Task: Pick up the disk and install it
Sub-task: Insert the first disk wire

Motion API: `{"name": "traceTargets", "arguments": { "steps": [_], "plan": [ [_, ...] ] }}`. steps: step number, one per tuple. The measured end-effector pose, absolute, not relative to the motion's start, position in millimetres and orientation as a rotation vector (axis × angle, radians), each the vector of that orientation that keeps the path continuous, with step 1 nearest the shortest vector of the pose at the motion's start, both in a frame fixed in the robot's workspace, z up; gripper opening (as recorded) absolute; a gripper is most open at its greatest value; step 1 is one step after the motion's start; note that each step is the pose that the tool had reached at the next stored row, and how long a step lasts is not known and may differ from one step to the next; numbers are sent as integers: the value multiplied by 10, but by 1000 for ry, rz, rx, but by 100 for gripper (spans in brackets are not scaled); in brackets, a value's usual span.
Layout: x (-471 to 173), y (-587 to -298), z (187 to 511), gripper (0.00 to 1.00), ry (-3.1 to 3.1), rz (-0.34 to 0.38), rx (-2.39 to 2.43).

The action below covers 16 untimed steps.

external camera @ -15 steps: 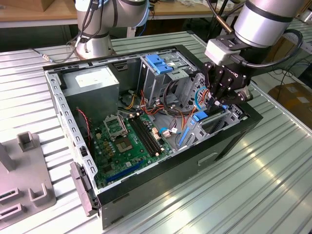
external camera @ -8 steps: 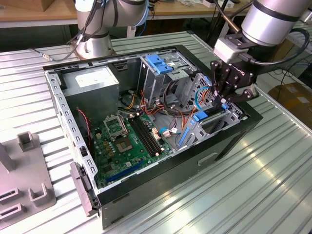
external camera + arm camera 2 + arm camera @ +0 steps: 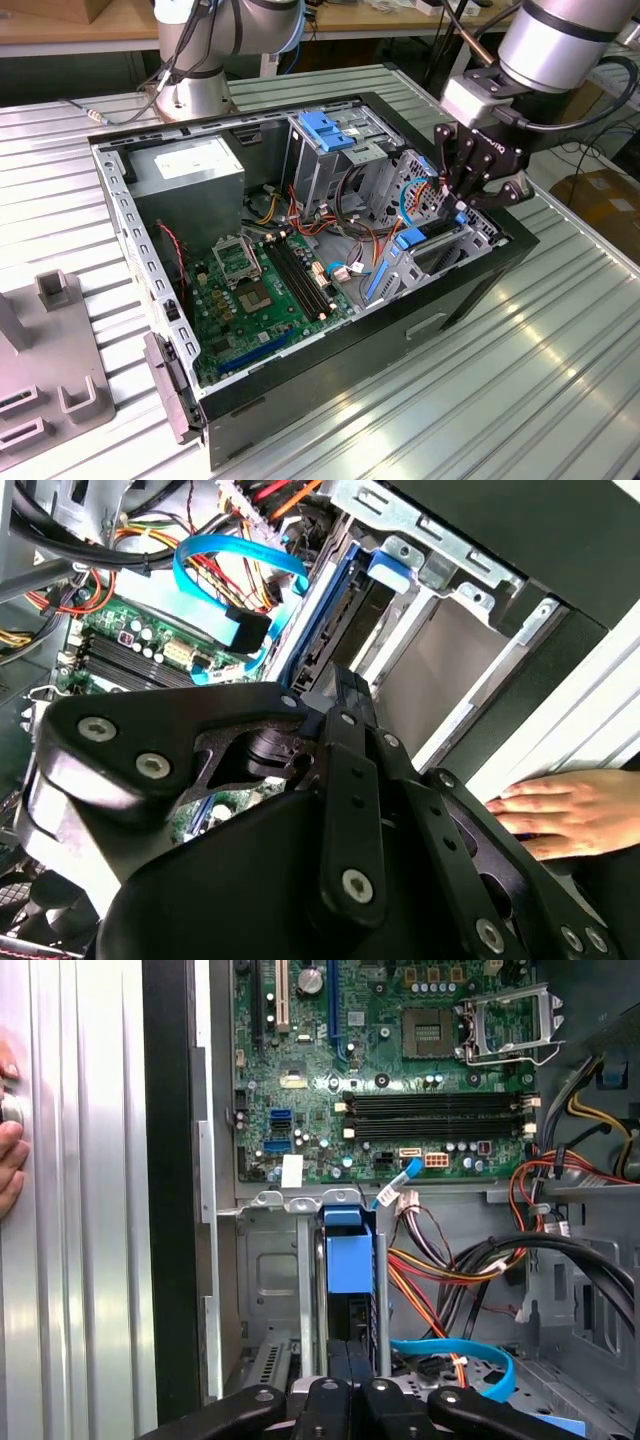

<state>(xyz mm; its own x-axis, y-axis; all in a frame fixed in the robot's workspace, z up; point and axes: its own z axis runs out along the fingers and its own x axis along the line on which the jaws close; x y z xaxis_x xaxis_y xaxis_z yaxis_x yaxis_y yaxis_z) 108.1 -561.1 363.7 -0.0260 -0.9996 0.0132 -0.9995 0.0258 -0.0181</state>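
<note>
Exterior view: open case (image 3: 300,370) lying on its side on a ribbed metal tabletop (image 3: 520,380), motherboard (image 3: 265,285) exposed. The gripper (image 3: 462,208) reaches down into the bay (image 3: 445,252) at the case's corner on the exterior view's right.

First wrist view: the disk (image 3: 352,1260) stands on edge in that bay, blue bracket facing the camera, between grey metal walls and just beside the motherboard's edge. Jaws drawn together with no gap, tips at the disk's near end. A blue cable (image 3: 470,1355) loops beside them. A person's hand (image 3: 8,1150) lies on the tabletop outside the case wall.
</note>
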Motion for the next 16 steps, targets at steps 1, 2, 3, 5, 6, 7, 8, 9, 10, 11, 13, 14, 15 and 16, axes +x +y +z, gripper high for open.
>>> {"name": "traceTargets", "arguments": {
  "steps": [1, 2, 3, 5, 6, 7, 8, 9, 10, 11, 13, 14, 15, 16],
  "plan": [
    [1088, -5610, 3637, 12, 2248, -35, -2190],
    [1097, -5611, 3636, 12, 2248, -35, -2190],
    [1112, -5612, 3635, 12, 2248, -35, -2190],
    [1187, -5611, 3634, 12, 2248, -35, -2190],
    [1219, -5611, 3635, 12, 2248, -35, -2190],
    [1244, -5611, 3635, 12, 2248, -35, -2190],
    [1265, -5610, 3635, 12, 2248, -35, -2190],
    [1281, -5610, 3635, 12, 2248, -35, -2190],
    [1299, -5610, 3635, 12, 2247, -35, -2191],
    [1314, -5610, 3638, 12, 2244, -34, -2196],
    [1330, -5609, 3642, 12, 2205, -32, -2236],
    [1333, -5610, 3642, 12, 2176, -31, -2264],
    [1335, -5610, 3643, 12, 2157, -31, -2282],
    [1342, -5610, 3650, 12, 2147, -30, -2292]
  ]
}}
